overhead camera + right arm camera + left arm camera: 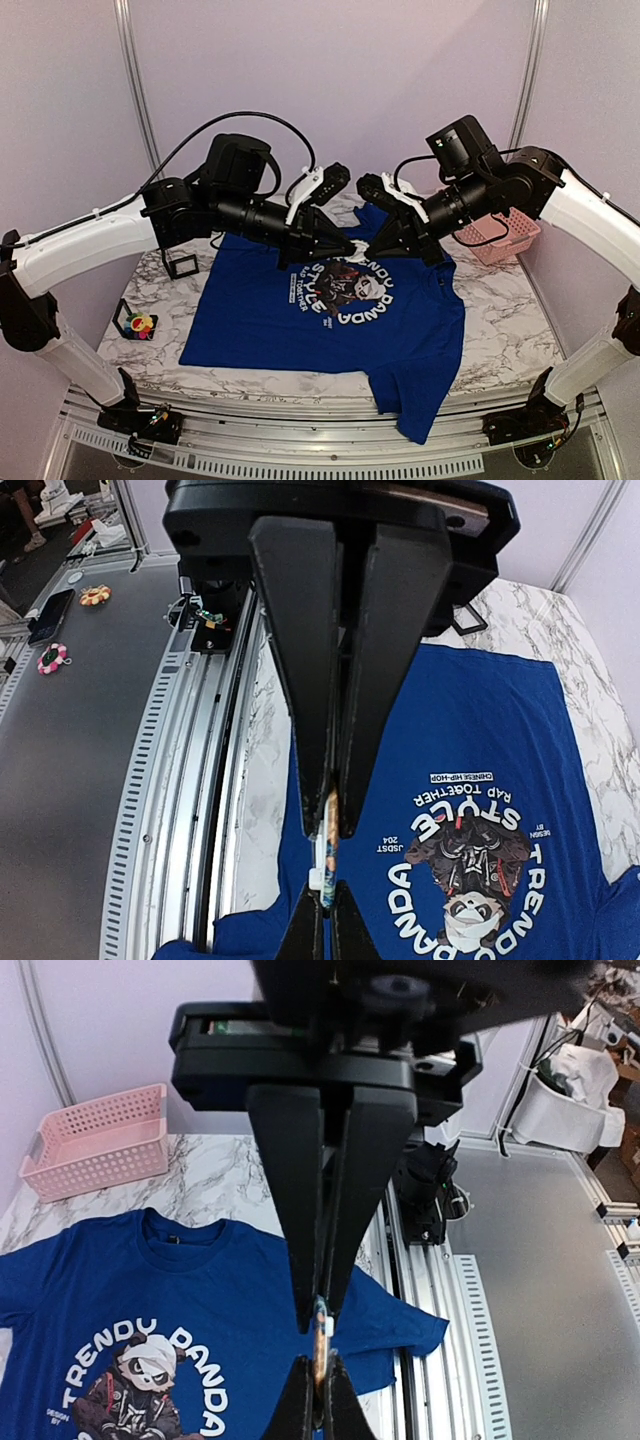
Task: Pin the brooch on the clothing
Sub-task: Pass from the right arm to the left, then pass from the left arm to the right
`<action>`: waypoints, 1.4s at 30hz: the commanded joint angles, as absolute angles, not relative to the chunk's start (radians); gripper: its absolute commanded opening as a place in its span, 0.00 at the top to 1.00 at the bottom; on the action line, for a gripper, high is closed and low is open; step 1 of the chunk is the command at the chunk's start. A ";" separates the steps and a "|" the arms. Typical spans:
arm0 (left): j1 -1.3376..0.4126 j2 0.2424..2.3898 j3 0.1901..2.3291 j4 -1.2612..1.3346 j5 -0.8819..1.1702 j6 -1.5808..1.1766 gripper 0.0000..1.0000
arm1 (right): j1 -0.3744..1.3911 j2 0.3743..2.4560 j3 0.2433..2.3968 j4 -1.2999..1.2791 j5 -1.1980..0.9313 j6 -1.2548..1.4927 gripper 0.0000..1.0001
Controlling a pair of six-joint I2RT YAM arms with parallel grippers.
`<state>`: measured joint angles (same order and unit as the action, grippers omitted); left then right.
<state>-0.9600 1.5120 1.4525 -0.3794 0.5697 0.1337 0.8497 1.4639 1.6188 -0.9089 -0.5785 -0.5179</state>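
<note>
The brooch [321, 1338] hangs edge-on in the air, pinched from both sides. My left gripper [320, 1312] is clamped on one end and my right gripper [330, 825] on the other, tips nearly meeting. Below it lies the shirt [400, 330], flat across the middle of the tabletop [500, 340], collar toward the right, one corner drooping over the near edge. A basket [505, 235] sits at the far right corner. A holder [182, 265] stands near the left edge, and a second holder [128, 318], closer to me, carries something colourful.
</note>
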 commanded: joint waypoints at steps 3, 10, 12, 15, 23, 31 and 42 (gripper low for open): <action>-0.955 1.487 1.395 -0.265 0.556 0.085 1.00 | 0.859 1.449 1.588 -0.806 -0.573 -0.500 0.96; -0.907 1.420 1.279 0.063 0.605 -0.113 1.00 | 0.806 1.270 1.279 -0.329 -0.675 -0.353 0.58; -0.905 1.407 1.240 0.157 0.613 -0.162 1.00 | 0.800 1.230 1.189 -0.152 -0.685 -0.273 0.56; -0.906 1.401 1.192 0.274 0.622 -0.228 1.00 | 0.782 1.185 1.057 0.136 -0.744 -0.150 0.56; -0.932 1.384 1.121 0.407 0.586 -0.275 1.00 | 0.775 1.218 0.968 0.456 -0.741 0.150 0.54; -0.941 1.381 1.112 0.426 0.555 -0.266 1.00 | 0.788 1.275 0.908 0.663 -0.740 0.322 0.55; -0.945 1.387 1.109 0.436 0.557 -0.262 1.00 | 0.801 1.280 0.915 0.643 -0.751 0.305 1.00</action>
<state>-0.9352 1.4006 1.1240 0.4175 0.5648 -0.2588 0.7956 1.2827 0.9161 0.6498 -0.7444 0.3103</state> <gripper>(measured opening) 0.028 0.031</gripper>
